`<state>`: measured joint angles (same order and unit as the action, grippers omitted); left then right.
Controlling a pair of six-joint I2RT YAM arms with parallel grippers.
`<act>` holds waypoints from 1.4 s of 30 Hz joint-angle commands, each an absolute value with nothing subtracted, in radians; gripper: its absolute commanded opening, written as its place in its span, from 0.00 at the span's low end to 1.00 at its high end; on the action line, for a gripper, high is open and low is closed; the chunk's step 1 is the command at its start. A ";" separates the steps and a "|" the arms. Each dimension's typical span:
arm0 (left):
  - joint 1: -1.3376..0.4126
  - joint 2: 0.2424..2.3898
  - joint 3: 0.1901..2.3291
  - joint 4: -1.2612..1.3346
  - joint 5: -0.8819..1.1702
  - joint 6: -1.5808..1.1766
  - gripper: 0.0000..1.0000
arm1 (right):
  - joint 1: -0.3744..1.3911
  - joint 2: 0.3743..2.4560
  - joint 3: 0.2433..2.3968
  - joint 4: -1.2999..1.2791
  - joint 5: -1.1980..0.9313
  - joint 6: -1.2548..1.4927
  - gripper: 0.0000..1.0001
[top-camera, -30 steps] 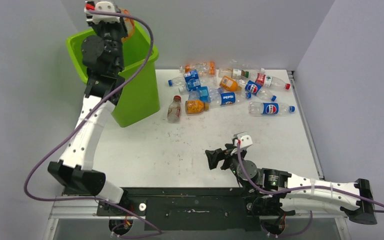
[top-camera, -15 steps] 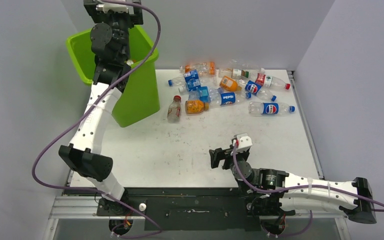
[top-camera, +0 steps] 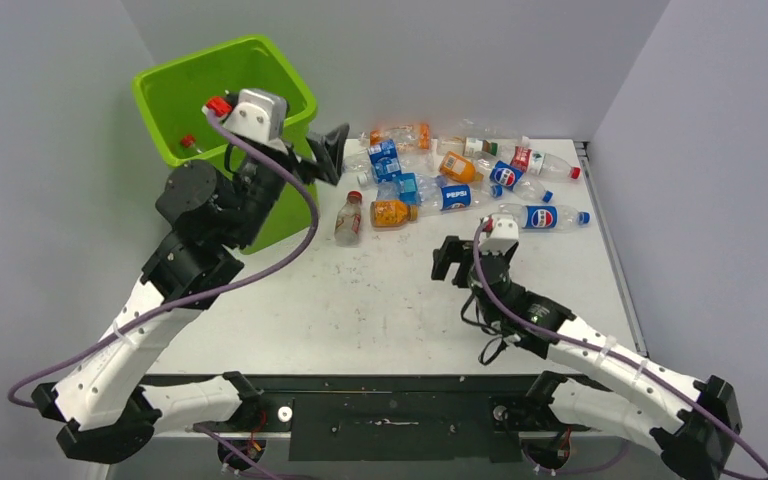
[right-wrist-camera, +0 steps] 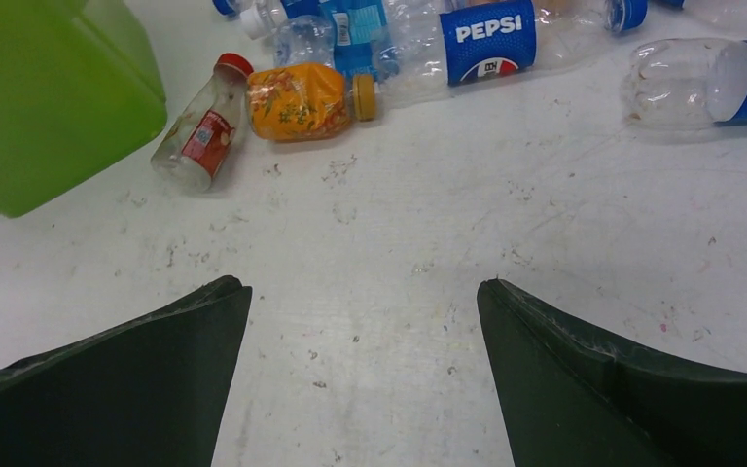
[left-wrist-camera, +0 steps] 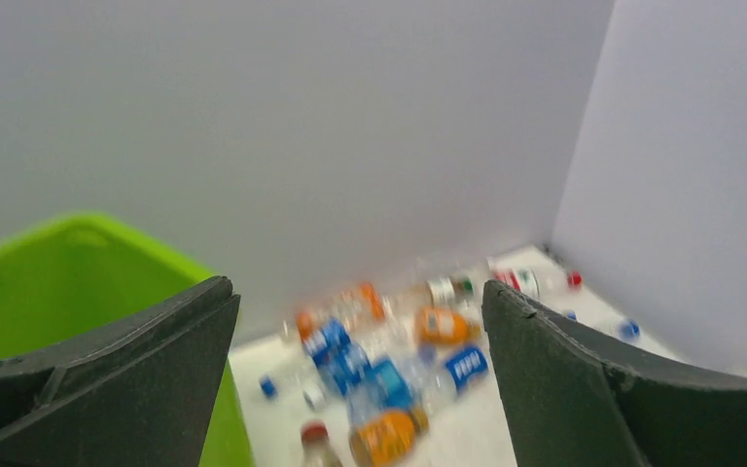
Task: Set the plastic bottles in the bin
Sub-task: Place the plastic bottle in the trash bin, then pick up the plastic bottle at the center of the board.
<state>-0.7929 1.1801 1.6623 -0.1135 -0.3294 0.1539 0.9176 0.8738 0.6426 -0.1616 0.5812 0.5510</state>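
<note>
The lime-green bin [top-camera: 175,85] stands at the table's far left, and a red-capped bottle [top-camera: 188,143] lies inside it. Several plastic bottles [top-camera: 450,175] are heaped at the far middle of the table. Nearest of them are a red-labelled bottle [right-wrist-camera: 199,136], an orange one [right-wrist-camera: 302,102] and two Pepsi bottles [right-wrist-camera: 491,39] [top-camera: 540,216]. My left gripper [top-camera: 325,150] hangs open and empty beside the bin's right wall, facing the heap [left-wrist-camera: 389,389]. My right gripper [top-camera: 450,262] is open and empty over bare table just short of the heap.
Grey walls close in the table at the back and on both sides. A purple cable loops around the left arm. The bin [right-wrist-camera: 49,97] fills the right wrist view's upper left corner. Scuffed white tabletop [right-wrist-camera: 370,243] lies between the right fingers.
My left arm has swung down from above the bin to its right side, and its gripper has opened and dropped the bottle it carried. My right gripper has moved forward towards the heap.
</note>
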 commanded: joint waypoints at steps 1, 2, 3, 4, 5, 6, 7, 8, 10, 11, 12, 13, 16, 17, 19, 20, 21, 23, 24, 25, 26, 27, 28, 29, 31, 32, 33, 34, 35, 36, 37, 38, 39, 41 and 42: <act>-0.793 1.090 1.375 -0.347 -0.346 -0.122 0.96 | 0.697 0.991 0.703 -0.079 0.279 0.613 0.90; -0.792 1.056 1.294 -0.347 -0.337 -0.152 0.96 | 0.649 1.015 0.705 -0.063 0.258 0.643 0.90; -0.792 1.021 1.198 -0.343 -0.327 -0.190 0.96 | 0.615 1.034 0.705 -0.044 0.250 0.674 0.90; -0.791 0.988 1.135 -0.336 -0.306 -0.235 0.96 | 0.583 1.051 0.702 -0.025 0.250 0.690 0.90; -0.788 0.952 1.069 -0.321 -0.284 -0.266 0.96 | 0.552 1.068 0.700 -0.010 0.256 0.706 0.90; -0.788 0.917 1.011 -0.298 -0.263 -0.287 0.96 | 0.524 1.084 0.698 0.006 0.259 0.723 0.90; -0.788 0.882 0.952 -0.275 -0.251 -0.307 0.96 | 0.489 1.105 0.699 0.019 0.265 0.748 0.90; -0.787 0.846 0.900 -0.252 -0.246 -0.329 0.96 | 0.452 1.119 0.699 0.020 0.267 0.781 0.90; -0.785 0.771 0.812 -0.212 -0.252 -0.368 0.96 | 0.353 1.142 0.691 0.028 0.264 0.850 0.90; -0.784 0.739 0.775 -0.194 -0.253 -0.381 0.96 | 0.310 1.153 0.687 0.029 0.264 0.887 0.90; -0.783 0.711 0.744 -0.182 -0.255 -0.387 0.96 | 0.273 1.165 0.683 0.026 0.273 0.928 0.90; -0.782 0.688 0.719 -0.177 -0.265 -0.394 0.96 | 0.241 1.177 0.683 0.017 0.293 0.976 0.90; -0.779 0.628 0.662 -0.181 -0.314 -0.411 0.96 | 0.147 1.240 0.703 0.011 0.297 1.082 0.90; -0.778 0.615 0.653 -0.182 -0.329 -0.418 0.96 | 0.126 1.272 0.721 0.005 0.301 1.115 0.90; -0.779 0.603 0.650 -0.188 -0.327 -0.436 0.96 | 0.104 1.341 0.781 0.003 0.318 1.131 0.90; -0.778 0.604 0.653 -0.194 -0.319 -0.441 0.96 | 0.094 1.375 0.809 -0.022 0.329 1.140 0.90; -0.779 0.610 0.657 -0.202 -0.314 -0.448 0.96 | 0.086 1.405 0.833 -0.034 0.336 1.145 0.90; -0.782 0.627 0.666 -0.226 -0.309 -0.469 0.96 | 0.064 1.465 0.864 -0.033 0.343 1.155 0.90; -0.783 0.636 0.670 -0.236 -0.307 -0.476 0.96 | 0.053 1.485 0.874 -0.036 0.346 1.164 0.90; -0.785 0.646 0.672 -0.244 -0.306 -0.483 0.96 | 0.038 1.502 0.880 -0.034 0.343 1.171 0.90; -0.786 0.651 0.674 -0.250 -0.305 -0.488 0.96 | 0.023 1.518 0.887 -0.035 0.338 1.178 0.90; -0.788 0.654 0.676 -0.254 -0.306 -0.492 0.96 | 0.010 1.536 0.894 -0.042 0.335 1.188 0.90; -0.789 0.654 0.674 -0.252 -0.305 -0.497 0.96 | 0.004 1.555 0.901 -0.044 0.328 1.196 0.90; -0.790 0.653 0.673 -0.252 -0.307 -0.499 0.96 | -0.019 1.572 0.908 -0.048 0.317 1.205 0.90; -0.791 0.647 0.668 -0.243 -0.308 -0.503 0.96 | -0.046 1.604 0.922 -0.050 0.309 1.230 0.90; -0.791 0.644 0.664 -0.241 -0.309 -0.503 0.96 | -0.054 1.614 0.927 -0.036 0.304 1.239 0.90; -0.792 0.642 0.663 -0.238 -0.311 -0.503 0.96 | -0.060 1.626 0.931 -0.024 0.307 1.244 0.90; -0.792 0.640 0.662 -0.236 -0.313 -0.503 0.96 | -0.062 1.637 0.939 -0.012 0.305 1.245 0.90; -0.792 0.640 0.660 -0.236 -0.317 -0.503 0.96 | -0.063 1.652 0.951 -0.009 0.304 1.246 0.90; -0.793 0.638 0.661 -0.237 -0.320 -0.503 0.96 | -0.063 1.668 0.968 -0.008 0.301 1.246 0.90; -0.793 0.638 0.661 -0.238 -0.323 -0.502 0.96 | -0.063 1.687 0.984 -0.011 0.300 1.246 0.90; -0.793 0.638 0.661 -0.239 -0.327 -0.501 0.96 | -0.063 1.707 1.000 -0.012 0.299 1.246 0.90; -0.793 0.637 0.661 -0.239 -0.329 -0.500 0.96 | -0.063 1.726 1.014 -0.015 0.299 1.243 0.90; -0.793 0.633 0.660 -0.239 -0.335 -0.495 0.96 | -0.064 1.762 1.031 -0.011 0.299 1.239 0.90; -0.795 0.629 0.658 -0.237 -0.341 -0.494 0.96 | -0.064 1.776 1.037 -0.008 0.298 1.237 0.90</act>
